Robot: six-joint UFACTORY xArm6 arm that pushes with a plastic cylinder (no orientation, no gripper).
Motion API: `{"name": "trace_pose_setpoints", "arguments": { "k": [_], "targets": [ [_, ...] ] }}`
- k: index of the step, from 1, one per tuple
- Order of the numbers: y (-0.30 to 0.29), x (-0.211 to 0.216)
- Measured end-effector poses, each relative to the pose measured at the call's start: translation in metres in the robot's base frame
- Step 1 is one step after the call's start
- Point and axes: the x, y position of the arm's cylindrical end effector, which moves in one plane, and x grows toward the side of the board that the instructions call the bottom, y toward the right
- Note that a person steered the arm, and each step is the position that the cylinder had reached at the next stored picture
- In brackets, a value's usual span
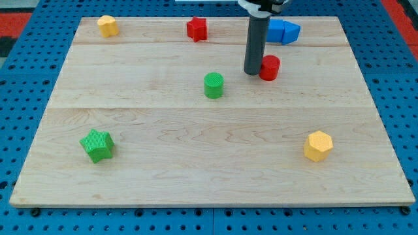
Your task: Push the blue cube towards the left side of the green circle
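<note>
My tip (253,72) rests on the board, the dark rod standing upright (its upper end is cropped).

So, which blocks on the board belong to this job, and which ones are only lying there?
For the job:
- blue cube, at the view's top right
- green circle
- my tip, just left of the red cylinder, below the blue cube

Lying about:
- red cylinder
- red star
- green star
- two yellow blocks

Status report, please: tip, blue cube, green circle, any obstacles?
My tip beside red cylinder. Blue cube at view's top, unmoved. Green circle lower left; red cylinder near path.
</note>
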Motion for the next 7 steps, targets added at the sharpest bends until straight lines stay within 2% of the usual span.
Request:
{"name": "trace_pose_setpoints", "arguments": {
  "k": [2,3,5,6,7],
  "targets": [
    [0.002,-0.015],
    [-0.018,-0.027],
    [0.105,-0.043],
    [0.135,-0.066],
    [0.136,-0.101]
  ]
}}
